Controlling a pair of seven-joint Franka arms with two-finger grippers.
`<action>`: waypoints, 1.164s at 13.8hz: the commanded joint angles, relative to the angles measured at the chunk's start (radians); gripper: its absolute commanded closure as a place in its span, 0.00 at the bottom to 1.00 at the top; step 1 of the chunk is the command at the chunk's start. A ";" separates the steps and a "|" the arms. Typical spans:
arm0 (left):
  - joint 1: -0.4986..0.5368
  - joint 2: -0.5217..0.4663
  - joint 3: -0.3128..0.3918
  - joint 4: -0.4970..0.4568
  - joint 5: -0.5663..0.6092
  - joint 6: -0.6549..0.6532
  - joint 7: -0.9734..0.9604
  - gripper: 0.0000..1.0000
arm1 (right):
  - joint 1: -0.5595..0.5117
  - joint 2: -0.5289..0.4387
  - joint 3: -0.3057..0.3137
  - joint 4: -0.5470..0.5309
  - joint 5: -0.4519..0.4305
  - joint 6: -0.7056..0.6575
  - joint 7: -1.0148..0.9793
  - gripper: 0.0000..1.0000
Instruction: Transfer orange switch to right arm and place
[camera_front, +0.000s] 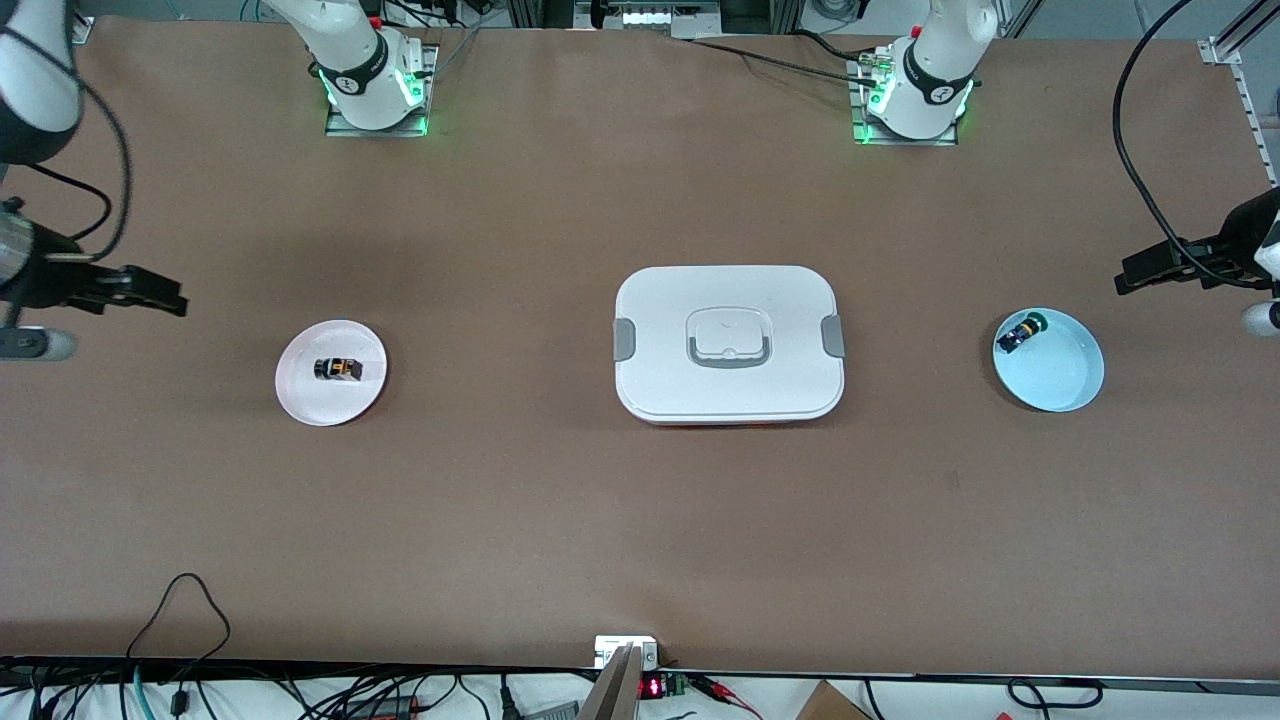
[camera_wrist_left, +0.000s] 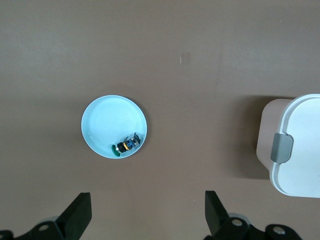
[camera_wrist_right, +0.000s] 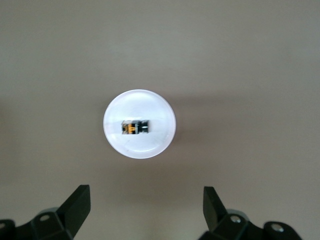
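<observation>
The orange switch lies on a small white plate toward the right arm's end of the table. It also shows in the right wrist view, in the middle of that plate. My right gripper is open and empty, up in the air over bare table beside the plate; its own view shows the jaws wide apart. My left gripper is open and empty over the table at the left arm's end, near a light blue plate; its jaws also stand wide apart.
A blue-bodied switch with a green cap lies in the light blue plate, also seen in the left wrist view. A white lidded container with grey clasps sits at the table's middle. Cables run along the table edge nearest the front camera.
</observation>
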 joint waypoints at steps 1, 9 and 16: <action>0.001 0.014 0.000 0.027 -0.014 -0.019 -0.006 0.00 | -0.057 -0.012 0.066 -0.001 -0.016 -0.001 -0.009 0.00; 0.001 0.013 0.000 0.027 -0.014 -0.017 -0.008 0.00 | -0.054 -0.141 0.068 -0.171 -0.035 0.061 -0.045 0.00; 0.001 0.014 0.000 0.027 -0.014 -0.017 -0.008 0.00 | -0.041 -0.199 0.074 -0.234 -0.021 0.058 -0.031 0.00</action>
